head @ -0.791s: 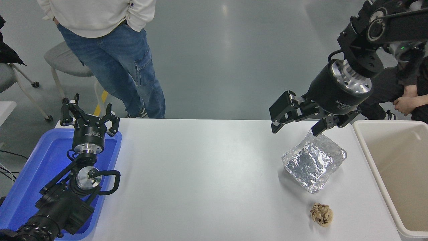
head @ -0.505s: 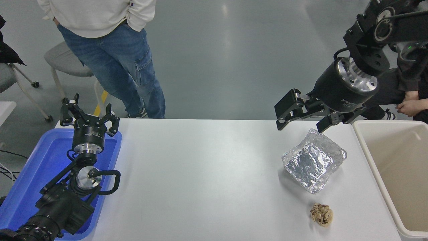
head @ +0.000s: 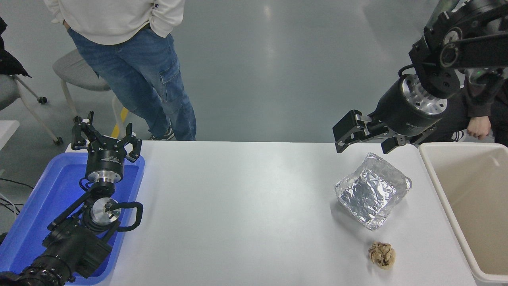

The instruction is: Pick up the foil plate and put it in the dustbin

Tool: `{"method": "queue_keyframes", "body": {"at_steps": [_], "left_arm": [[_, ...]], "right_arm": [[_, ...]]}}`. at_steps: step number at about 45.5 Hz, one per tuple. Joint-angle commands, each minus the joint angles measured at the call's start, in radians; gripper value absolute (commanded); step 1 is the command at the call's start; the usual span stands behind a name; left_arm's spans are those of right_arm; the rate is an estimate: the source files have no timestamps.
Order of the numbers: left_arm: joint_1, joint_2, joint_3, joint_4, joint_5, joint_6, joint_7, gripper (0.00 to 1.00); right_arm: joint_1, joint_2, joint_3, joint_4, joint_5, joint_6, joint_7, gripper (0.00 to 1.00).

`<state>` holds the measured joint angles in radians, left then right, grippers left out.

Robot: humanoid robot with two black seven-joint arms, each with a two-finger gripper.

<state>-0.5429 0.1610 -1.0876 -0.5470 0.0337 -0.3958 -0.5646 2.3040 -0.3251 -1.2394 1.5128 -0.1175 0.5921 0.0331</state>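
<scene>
Foil plate [head: 373,190] flat on white tabletop [head: 246,206], at 3 o'clock. Dustbin [head: 468,206] just beside, farther toward 3. Right hand [head: 363,147] above plate's far corner, at 1 o'clock, fingers apart, gripping nothing. Left hand [head: 106,137] parked at 9 o'clock, fingers apart.

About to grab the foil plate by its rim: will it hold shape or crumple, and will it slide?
The foil plate looks thin and wrinkled, so its rim will likely crumple under the right gripper, now open above it. It probably weighs little and may skid on the smooth table if nudged.
</scene>
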Motion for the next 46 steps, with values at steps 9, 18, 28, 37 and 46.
{"method": "queue_keyframes", "body": {"at_steps": [9,18,28,37,46], "left_arm": [[0.000,0.000,0.000,0.001,0.000,0.000,0.000,0.99],[-0.002,0.000,0.000,-0.001,0.000,0.000,0.002,0.99],[-0.002,0.000,0.000,-0.001,0.000,0.000,0.000,0.99],[-0.002,0.000,0.000,-0.001,0.000,0.000,0.000,0.99],[0.000,-0.001,0.000,-0.001,0.000,0.000,0.000,0.99]], "right_arm": [[-0.331,-0.233,-0.022,-0.187,-0.079,-0.158,0.002,1.00],[-0.587,-0.296,0.078,-0.305,-0.145,-0.271,-0.010,1.00],[-0.810,-0.289,0.196,-0.408,-0.145,-0.343,-0.038,1.00],[-0.971,-0.276,0.337,-0.509,-0.139,-0.379,-0.074,1.00],[-1.107,-0.197,0.485,-0.638,-0.126,-0.403,-0.097,1.00]]}}
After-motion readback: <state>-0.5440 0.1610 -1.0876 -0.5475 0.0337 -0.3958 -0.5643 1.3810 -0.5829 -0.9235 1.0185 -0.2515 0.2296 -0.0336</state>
